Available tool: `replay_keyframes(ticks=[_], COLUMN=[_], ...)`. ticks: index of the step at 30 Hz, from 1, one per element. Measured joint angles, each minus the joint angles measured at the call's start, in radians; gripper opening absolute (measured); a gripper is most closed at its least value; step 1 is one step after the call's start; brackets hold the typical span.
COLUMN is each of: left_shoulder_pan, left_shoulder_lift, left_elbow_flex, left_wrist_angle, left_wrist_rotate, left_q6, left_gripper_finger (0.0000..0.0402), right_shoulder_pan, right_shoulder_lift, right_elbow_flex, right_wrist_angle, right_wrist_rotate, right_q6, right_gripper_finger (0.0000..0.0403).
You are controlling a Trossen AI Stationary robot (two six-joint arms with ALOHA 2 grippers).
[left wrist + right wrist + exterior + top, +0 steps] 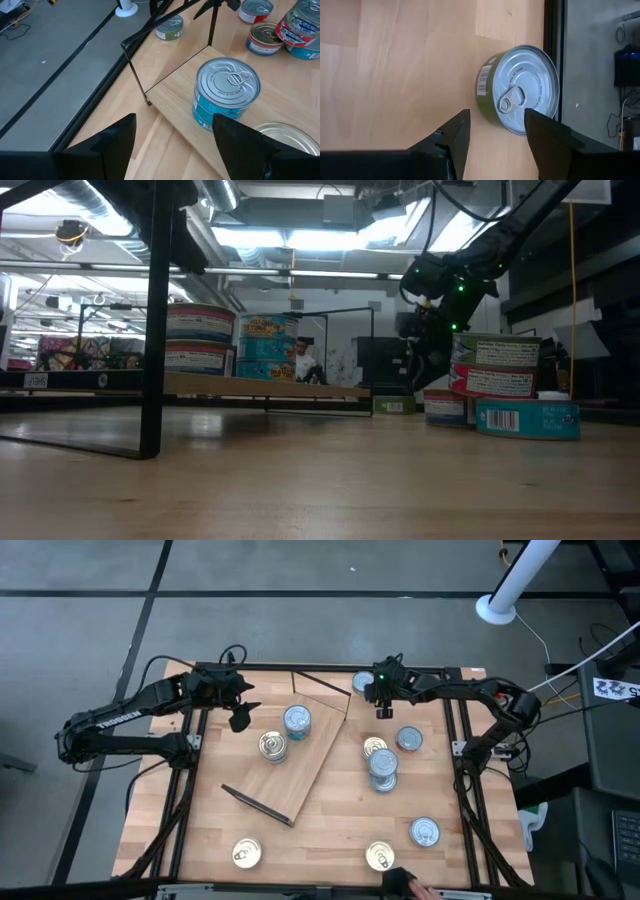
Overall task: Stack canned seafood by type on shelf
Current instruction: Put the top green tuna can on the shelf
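Note:
The shelf [300, 760], a light plywood board with dark frame bars, lies askew mid-table. On it stand a stack of silver-topped, teal-labelled tins [227, 92] and a stack of gold-lidded tins [272, 746]. My left gripper [175, 135] hovers open just short of the teal stack, nearer the table's left edge. A green-labelled, silver-lidded tin [520, 90] rests on its base at the far edge. My right gripper [497, 130] hangs open beside and above it, touching nothing. More tins [383, 768] stand to the right of the shelf, some stacked.
Single tins stand near the front edge [245, 853], [379, 856], [425, 832]. A person's hand [405, 885] shows at the front edge. Dark frame rails [455, 740] run along the table's sides. A white post [497, 605] stands beyond the far right corner.

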Motion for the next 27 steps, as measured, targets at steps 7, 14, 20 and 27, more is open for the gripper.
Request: replay_keyframes(ticks=[7, 14, 20, 27], left_shoulder_pan=[0.000, 0.000, 0.000, -0.002], left_shoulder_lift=[0.000, 0.000, 0.002, 0.003], left_elbow_flex=[0.000, 0.000, 0.000, 0.000], left_wrist_angle=[0.000, 0.000, 0.000, 0.000], left_wrist_rotate=[0.000, 0.000, 0.000, 0.000], left_q6=[0.000, -0.005, -0.005, -0.005], left_gripper_finger=[0.0258, 0.0258, 0.0258, 0.0258], right_shoulder_pan=[-0.002, -0.062, -0.084, -0.082], right_shoulder_lift=[0.000, 0.009, 0.031, 0.093], right_elbow_flex=[0.000, -0.001, -0.001, -0.001], right_wrist_angle=[0.000, -0.003, 0.010, 0.076], right_wrist_rotate=[0.000, -0.006, -0.049, -0.061], right_q6=[0.000, 0.001, 0.003, -0.015], right_gripper_finger=[0.0185, 0.0185, 0.0185, 0.0185])
